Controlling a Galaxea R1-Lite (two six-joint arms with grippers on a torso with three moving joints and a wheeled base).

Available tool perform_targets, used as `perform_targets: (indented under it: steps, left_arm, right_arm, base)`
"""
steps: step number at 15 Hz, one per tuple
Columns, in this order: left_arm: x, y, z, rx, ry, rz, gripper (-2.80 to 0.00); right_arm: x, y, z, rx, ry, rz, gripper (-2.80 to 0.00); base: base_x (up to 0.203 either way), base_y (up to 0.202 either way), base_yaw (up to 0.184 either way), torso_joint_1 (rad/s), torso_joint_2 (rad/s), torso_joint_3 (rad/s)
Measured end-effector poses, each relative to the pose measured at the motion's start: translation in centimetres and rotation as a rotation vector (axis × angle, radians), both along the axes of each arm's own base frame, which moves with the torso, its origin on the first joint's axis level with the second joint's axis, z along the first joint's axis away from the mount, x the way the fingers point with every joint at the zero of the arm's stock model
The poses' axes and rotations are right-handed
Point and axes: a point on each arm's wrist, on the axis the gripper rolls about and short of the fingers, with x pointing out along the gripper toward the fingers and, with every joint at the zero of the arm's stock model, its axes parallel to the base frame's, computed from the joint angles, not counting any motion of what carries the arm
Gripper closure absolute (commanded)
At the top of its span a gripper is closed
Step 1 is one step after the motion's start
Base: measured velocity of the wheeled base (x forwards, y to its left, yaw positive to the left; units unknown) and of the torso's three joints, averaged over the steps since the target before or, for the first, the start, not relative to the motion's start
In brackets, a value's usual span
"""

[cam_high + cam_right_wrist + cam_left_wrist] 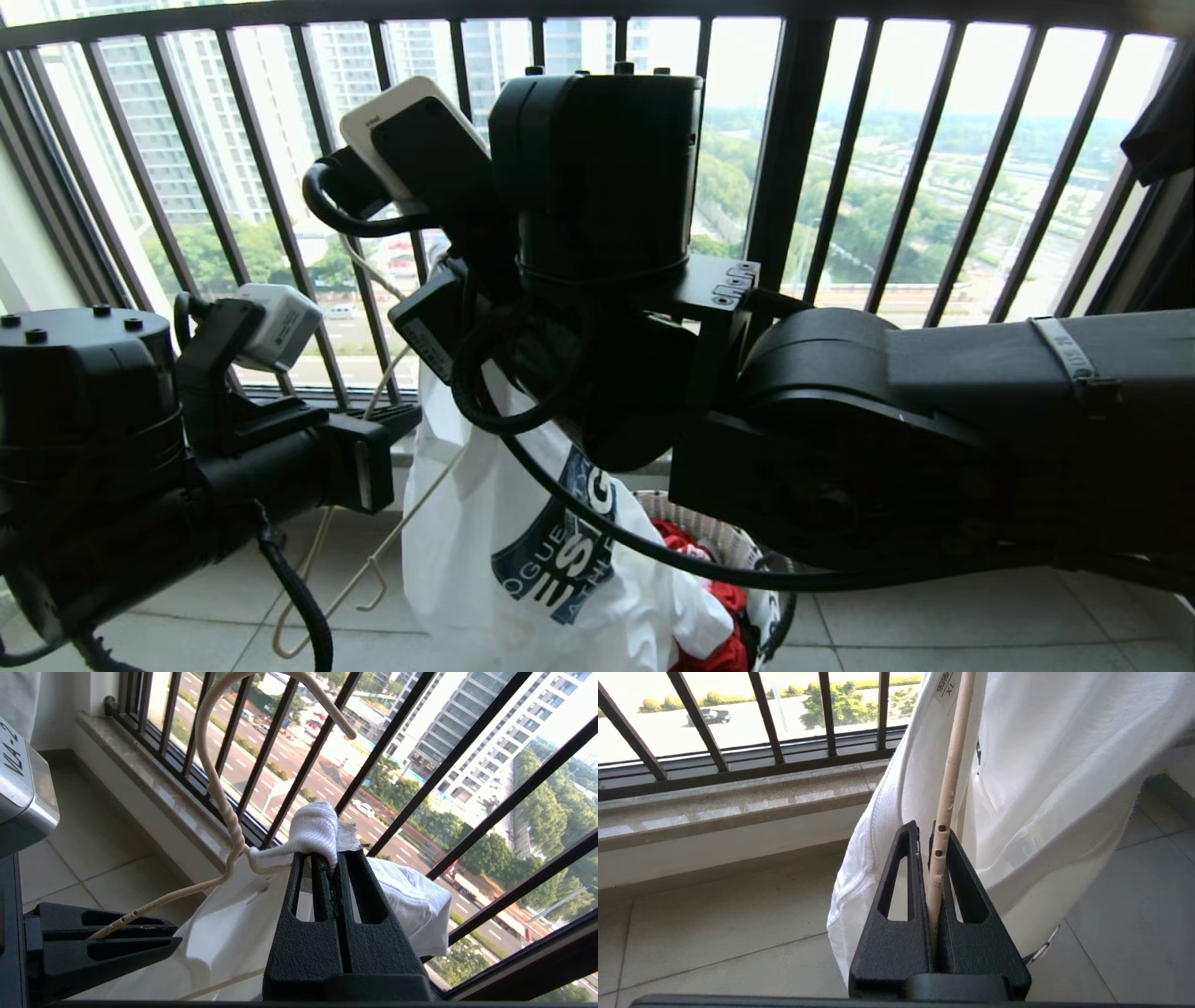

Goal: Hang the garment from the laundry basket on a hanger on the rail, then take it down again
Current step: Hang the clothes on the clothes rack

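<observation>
Hanging beside the window railing (299, 760), the garment (523, 523) droops above the laundry basket (719, 537) holding a red cloth (709, 597). Left hand (931, 835) clenched on one arm of the hanger (948, 788); right hand (327, 858) clenched on the ribbed collar (315, 830), apparently just beside the hanger's twisted neck.

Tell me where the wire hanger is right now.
The wire hanger is off the floor before the window railing, its arm clamped in the left gripper, beside the T-shirt.
</observation>
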Motion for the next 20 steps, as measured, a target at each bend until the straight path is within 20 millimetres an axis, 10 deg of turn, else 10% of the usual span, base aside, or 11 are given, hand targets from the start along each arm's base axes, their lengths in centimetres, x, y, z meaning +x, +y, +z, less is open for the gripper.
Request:
perform_targets:
  steps: [20]
  left_arm:
    - [2.0,-1.6,-1.5,-0.086,-0.152,0.054,0.0]
  right_arm:
    - [-0.4,1.6,-1.6,-0.055,0.023,0.022,0.0]
  base:
    - [0.0,0.0,0.0,0.0,0.0,0.0]
